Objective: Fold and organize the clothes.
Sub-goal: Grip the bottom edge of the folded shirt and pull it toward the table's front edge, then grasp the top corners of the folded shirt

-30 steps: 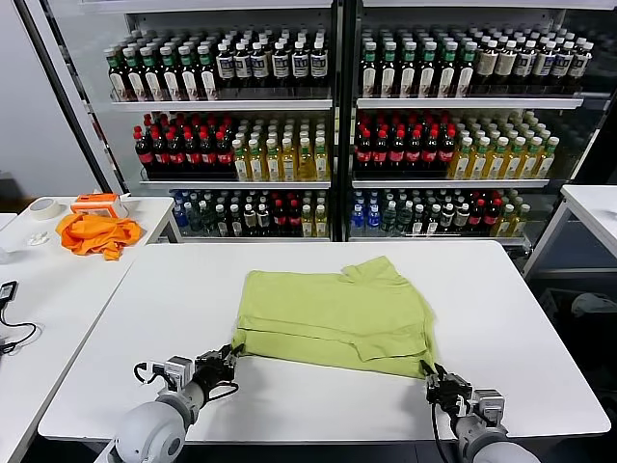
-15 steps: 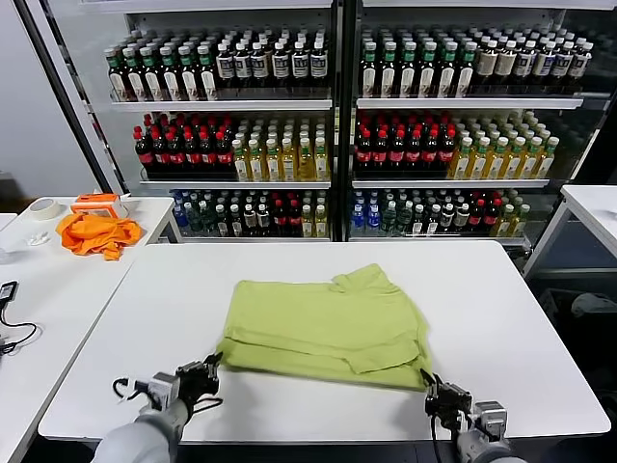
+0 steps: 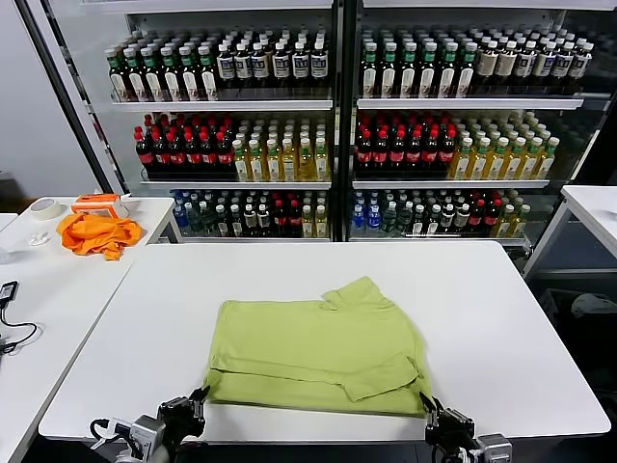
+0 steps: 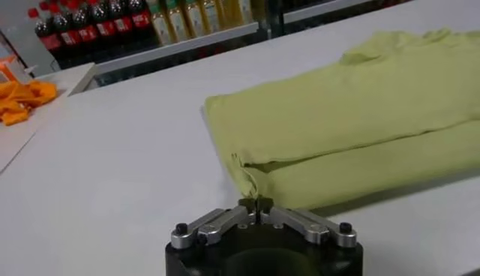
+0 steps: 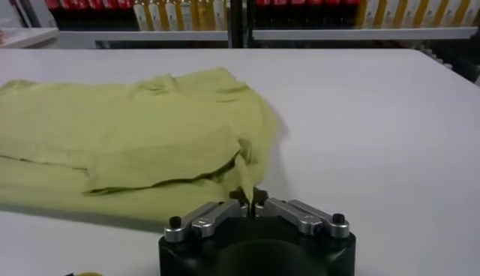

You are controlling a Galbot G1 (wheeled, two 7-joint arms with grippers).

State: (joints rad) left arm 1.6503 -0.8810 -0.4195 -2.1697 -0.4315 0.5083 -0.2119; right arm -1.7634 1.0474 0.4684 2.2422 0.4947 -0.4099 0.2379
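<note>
At the table's (image 3: 501,318) near edge, both arms are mostly cut off from the head view. The T-shirt (image 3: 318,347) lies folded on the table, long axis running left to right, a sleeve pointing toward the shelves (image 3: 333,106). The left gripper (image 4: 256,205) pinches the shirt's near-left corner; the right gripper (image 5: 249,199) pinches the near-right corner.

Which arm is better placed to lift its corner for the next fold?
Left, probably: the left end effector is shut on the T-shirt corner. The right end effector also pinches fabric, though less clearly.
</note>
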